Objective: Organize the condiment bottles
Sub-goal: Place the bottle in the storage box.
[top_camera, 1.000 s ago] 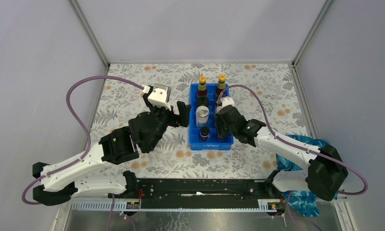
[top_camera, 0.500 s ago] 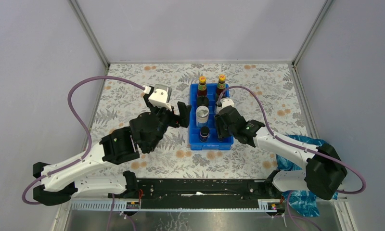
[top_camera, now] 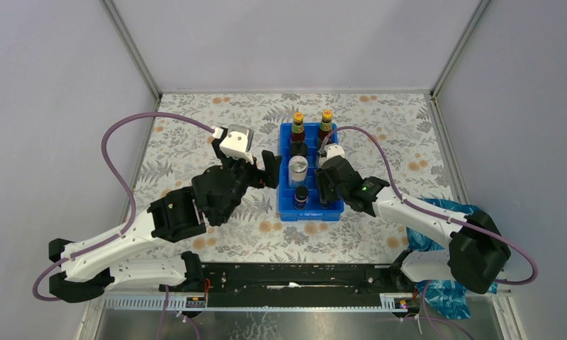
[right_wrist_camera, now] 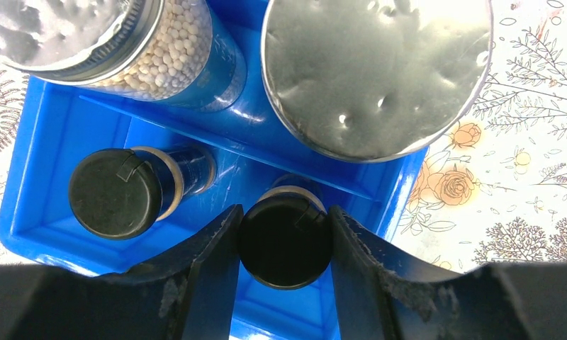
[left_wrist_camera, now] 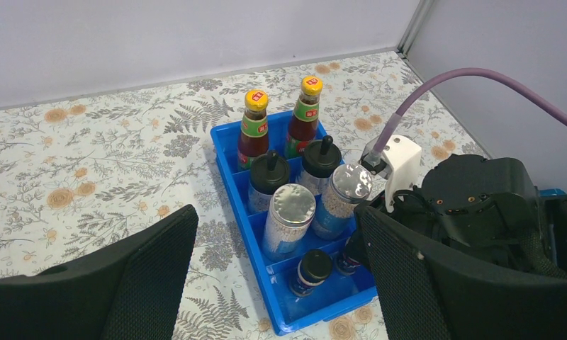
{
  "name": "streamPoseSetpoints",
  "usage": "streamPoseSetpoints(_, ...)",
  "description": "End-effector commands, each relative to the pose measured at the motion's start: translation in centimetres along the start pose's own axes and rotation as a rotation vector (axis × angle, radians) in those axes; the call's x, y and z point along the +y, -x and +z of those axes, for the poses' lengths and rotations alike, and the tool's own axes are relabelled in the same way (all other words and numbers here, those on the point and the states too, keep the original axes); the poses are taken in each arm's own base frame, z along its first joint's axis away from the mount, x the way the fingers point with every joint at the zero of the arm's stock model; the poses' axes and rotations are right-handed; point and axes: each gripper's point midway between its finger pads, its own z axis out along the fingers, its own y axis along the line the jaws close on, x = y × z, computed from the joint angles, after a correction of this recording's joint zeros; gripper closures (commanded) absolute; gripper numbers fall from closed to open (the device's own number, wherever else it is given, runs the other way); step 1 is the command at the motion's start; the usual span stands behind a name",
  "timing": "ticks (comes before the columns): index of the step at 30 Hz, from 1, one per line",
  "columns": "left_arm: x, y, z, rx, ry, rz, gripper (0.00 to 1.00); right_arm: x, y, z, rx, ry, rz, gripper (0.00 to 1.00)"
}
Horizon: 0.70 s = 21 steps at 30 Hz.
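The right fingers [right_wrist_camera: 206, 283] hold a small black-capped jar [right_wrist_camera: 284, 244] in the blue tray [right_wrist_camera: 47, 142]. The left fingers [left_wrist_camera: 125, 283] are wide apart.

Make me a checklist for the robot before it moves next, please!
1. Grip: right gripper pinches the short jar by its cap: ok.
2. Place: short jar sits in the blue tray, near-end compartment, beside the other short jar: ok.
3. Base resting on the tray floor: cannot tell.
4. Silver-lidded jars apart from the right fingers: ok.
5. The left gripper is open, outside the tray: ok.
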Motion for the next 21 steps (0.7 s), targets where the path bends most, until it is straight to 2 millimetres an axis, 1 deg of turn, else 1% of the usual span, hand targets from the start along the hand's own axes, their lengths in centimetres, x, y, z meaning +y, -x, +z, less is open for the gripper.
streamPoseSetpoints(1,0.2,0.0,-0.3,-0.004,0.001,-0.004,0.1,-0.2,0.4,0.5,-0.013,-0.014,0.016,0.47)
streamPoseSetpoints(4,0.2,-0.1,-0.3,-0.002,0.003,-0.003,0.1,-0.2,0.4,0.5,-0.015,-0.015,0.016,0.41)
streamPoseSetpoints(9,0.2,-0.1,-0.3,-0.002,0.003,-0.002,0.1,-0.3,0.7,0.3,-0.021,-0.015,0.015,0.37)
streamPoseSetpoints(15,0.2,-0.1,-0.3,-0.001,0.003,-0.003,0.1,-0.2,1.0,0.0,-0.031,-0.01,0.015,0.35)
streamPoseSetpoints(21,0.1,-0.2,-0.2,0.004,0.004,0.002,0.1,-0.2,2.4,-1.2,-0.06,-0.006,0.015,0.35)
